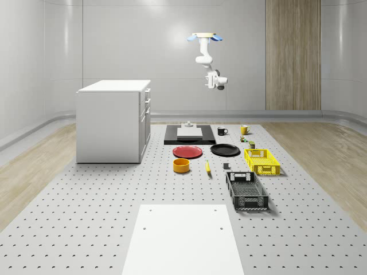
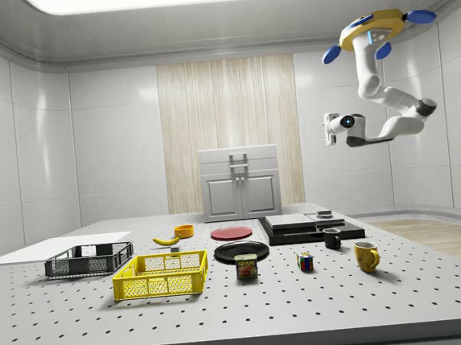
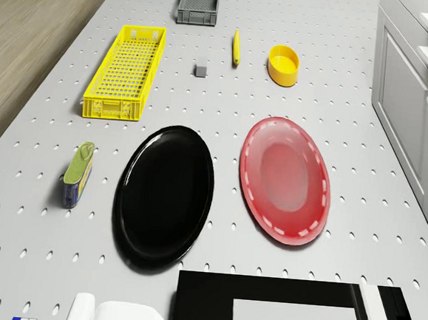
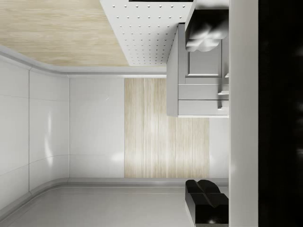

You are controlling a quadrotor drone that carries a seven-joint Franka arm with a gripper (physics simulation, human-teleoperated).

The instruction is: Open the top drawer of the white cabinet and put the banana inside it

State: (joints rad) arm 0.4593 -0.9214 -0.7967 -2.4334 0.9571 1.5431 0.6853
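The yellow crate (image 1: 262, 161) and black crate (image 1: 246, 191) hold nothing; the banana (image 1: 207, 167) — small, yellow — lies on the table (image 1: 86, 206). The drone (image 1: 206, 37) hovers high, and its gripper (image 2: 328, 127) is open.

The table (image 1: 86, 229) is matt grey metal, drilled with rows of holes. The black plate (image 3: 164, 195) and red plate (image 3: 286, 179) look glossy and smooth. Both the yellow crate (image 3: 124, 71) and grey crate (image 1: 246, 191) are latticed plastic. A wood-grain panel (image 1: 292, 54) covers the wall at the whole-scene view's upper right.

The can (image 2: 246, 265) reads "SPAM"; the table's front reads "THORLABS".
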